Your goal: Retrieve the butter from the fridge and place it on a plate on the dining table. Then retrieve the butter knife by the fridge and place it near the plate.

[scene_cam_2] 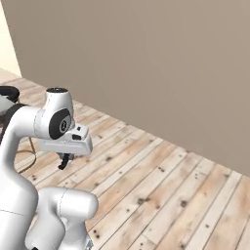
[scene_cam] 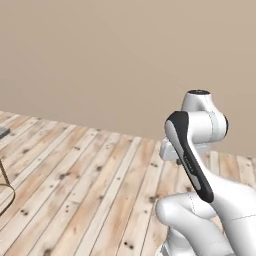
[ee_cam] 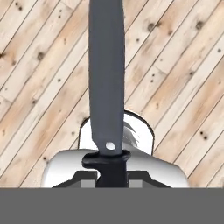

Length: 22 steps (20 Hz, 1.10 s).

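Hand view looks straight down at a plank floor [ee_cam: 183,65], with the knife [ee_cam: 106,74] running up the middle of the picture: grey blade pointing away from the hand, black handle pinched at the bottom between the fingertips [ee_cam: 87,176]. The gripper [ee_cam: 109,175] is clamped on that handle. Right base view shows the arm [scene_cam_2: 29,146] folded up close over its base, elbow high, the hand level and reaching forward, with the dark knife hanging below the gripper [scene_cam_2: 65,158] above the floor. Left base view shows the same tucked pose, upper joints stacked at the right, a beige wall [scene_cam: 100,60] behind.
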{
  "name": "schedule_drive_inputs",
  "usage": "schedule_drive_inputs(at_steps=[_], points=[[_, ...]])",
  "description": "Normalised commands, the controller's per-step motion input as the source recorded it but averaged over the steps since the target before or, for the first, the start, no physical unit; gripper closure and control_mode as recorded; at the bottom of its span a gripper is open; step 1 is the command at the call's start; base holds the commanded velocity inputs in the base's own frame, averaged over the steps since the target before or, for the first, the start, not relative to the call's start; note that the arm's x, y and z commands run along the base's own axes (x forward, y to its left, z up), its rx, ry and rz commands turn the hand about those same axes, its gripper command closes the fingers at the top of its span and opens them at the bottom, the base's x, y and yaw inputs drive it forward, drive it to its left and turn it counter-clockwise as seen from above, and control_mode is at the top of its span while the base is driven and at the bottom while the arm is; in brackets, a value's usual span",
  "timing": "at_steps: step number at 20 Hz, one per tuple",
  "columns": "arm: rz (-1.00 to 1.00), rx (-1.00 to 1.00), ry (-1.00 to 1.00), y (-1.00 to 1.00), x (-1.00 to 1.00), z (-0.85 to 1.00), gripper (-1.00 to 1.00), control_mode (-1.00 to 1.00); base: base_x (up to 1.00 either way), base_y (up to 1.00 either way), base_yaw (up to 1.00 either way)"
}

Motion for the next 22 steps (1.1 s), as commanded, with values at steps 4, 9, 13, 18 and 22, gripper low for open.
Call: schedule_drive_inputs(at_steps=[4,9,13,18,22], points=[[0.0,0.0,0.0,0.0,0.0,0.0,1.0,1.0,1.0,-0.37,0.46],[0.0,0.0,0.0,0.0,0.0,0.0,1.0,1.0,1.0,-0.32,0.47],[0.0,0.0,0.0,0.0,0.0,0.0,1.0,1.0,1.0,-0.21,0.49],[0.0,0.0,0.0,0.0,0.0,0.0,1.0,1.0,1.0,-0.27,0.45],[0.0,0.0,0.0,0.0,0.0,0.0,1.0,1.0,1.0,-0.22,0.44]])
